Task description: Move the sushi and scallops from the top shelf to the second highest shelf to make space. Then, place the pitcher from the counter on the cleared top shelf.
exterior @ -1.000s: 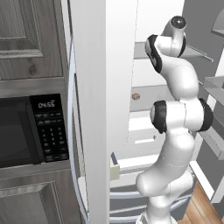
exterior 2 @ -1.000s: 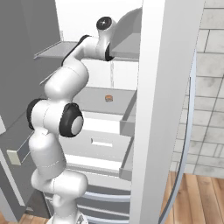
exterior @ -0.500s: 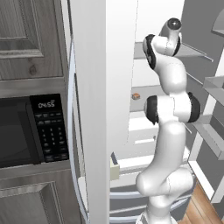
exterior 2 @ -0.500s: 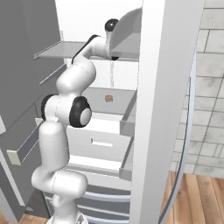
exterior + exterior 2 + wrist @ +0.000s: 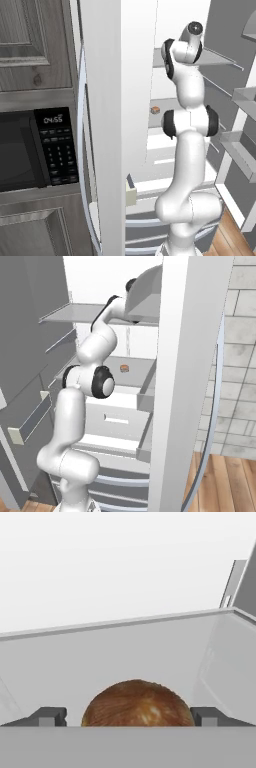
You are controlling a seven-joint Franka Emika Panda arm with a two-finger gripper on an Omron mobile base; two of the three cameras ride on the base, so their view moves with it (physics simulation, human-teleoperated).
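The hand view looks along the gripper [image 5: 130,716] at the scallops [image 5: 137,704], a round golden-brown lump that sits on the top shelf [image 5: 75,662]. The lump lies right between the two dark fingertips [image 5: 47,716], one to each side of it, with a small gap showing only on the left side, so the jaws stand wide and straddle it without pressing it. Whether either tip touches it cannot be told. The grey translucent panel runs away from the hand to the white back wall of the fridge [image 5: 125,562], and its far edge shows as a pale line.

In the left base view the white arm [image 5: 187,150] rises from the lower right and reaches up and into the open fridge, its wrist level with the top shelf [image 5: 220,57]. In the right base view the arm [image 5: 85,381] climbs from the lower left, and its hand goes behind a grey door bin [image 5: 145,293] at the height of the top shelf [image 5: 75,312].

Below, the sushi [image 5: 155,109], a small orange-and-white morsel, rests on the second highest shelf [image 5: 160,142]; in the right base view the sushi [image 5: 124,368] lies toward the far part of that shelf [image 5: 130,390], well apart from the hand. A microwave [image 5: 35,150] sits in the cabinets to the left of the fridge.
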